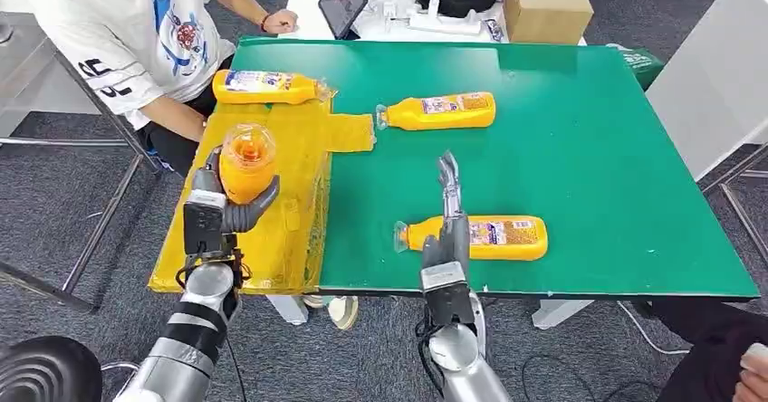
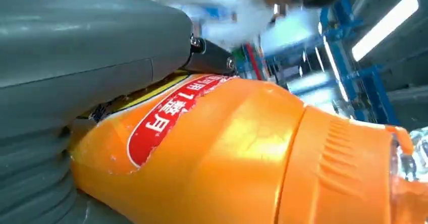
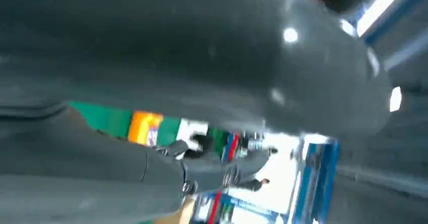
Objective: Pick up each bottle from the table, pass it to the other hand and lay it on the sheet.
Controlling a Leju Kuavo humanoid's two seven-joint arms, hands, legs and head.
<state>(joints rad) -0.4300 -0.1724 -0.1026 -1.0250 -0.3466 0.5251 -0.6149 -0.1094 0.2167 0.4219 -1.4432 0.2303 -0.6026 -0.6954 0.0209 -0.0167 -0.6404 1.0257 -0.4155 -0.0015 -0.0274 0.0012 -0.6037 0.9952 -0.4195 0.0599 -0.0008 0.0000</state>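
Left hand (image 1: 224, 205): held bottle (image 1: 246, 161) is gripped upright above the yellow sheet (image 1: 299, 230), ready for laying down.
Right hand (image 1: 447, 239): fingers extended, empty, raised well above the tabletop (image 1: 589, 148).

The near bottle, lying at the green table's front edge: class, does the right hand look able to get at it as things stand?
Probably yes. The right hand is empty, fingers extended, directly over the near bottle, and nothing lies between them. The left hand is occupied by another bottle over the yellow sheet.
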